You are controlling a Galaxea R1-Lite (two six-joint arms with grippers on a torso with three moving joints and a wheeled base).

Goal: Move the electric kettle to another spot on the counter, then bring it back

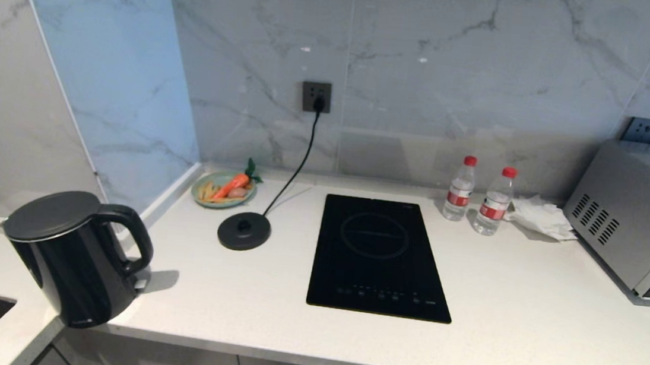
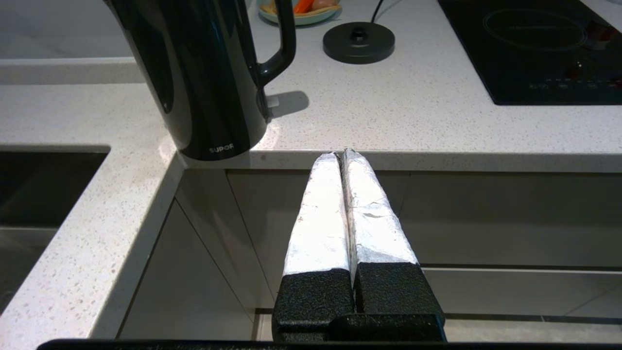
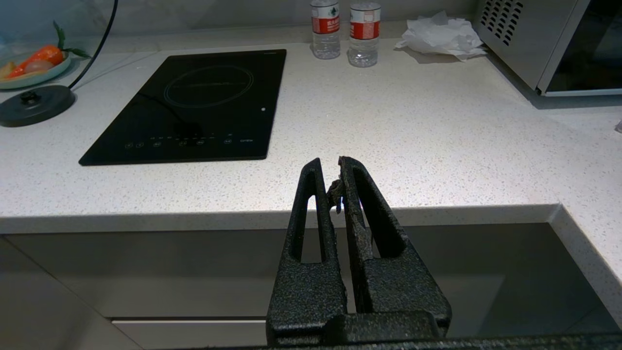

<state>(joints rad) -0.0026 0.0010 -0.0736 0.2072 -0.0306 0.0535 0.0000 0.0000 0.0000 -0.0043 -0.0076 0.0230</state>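
One electric kettle (image 1: 74, 260) is standing upright at the counter's (image 1: 230, 304) front left corner, off its round base (image 1: 244, 231), handle turned toward the hob (image 1: 380, 256). In my left wrist view the kettle (image 2: 204, 78) is sitting up and to one side of my left gripper (image 2: 344, 154), near it but apart. That gripper is hanging just off the counter edge (image 2: 437, 160), its foil-wrapped fingers (image 2: 320, 209) pressed together, clenched on nothing and touching nothing. One corded base is lying further back beside a plate of food (image 1: 224, 189). One black hob is sitting inset at centre. Two water bottles (image 1: 477, 196) are standing by the wall, next to a crumpled tissue (image 1: 539, 216) and a microwave (image 1: 637, 218). My right gripper (image 3: 331, 182) is waiting above and out past the counter front, fingers nearly together, grasping nothing.
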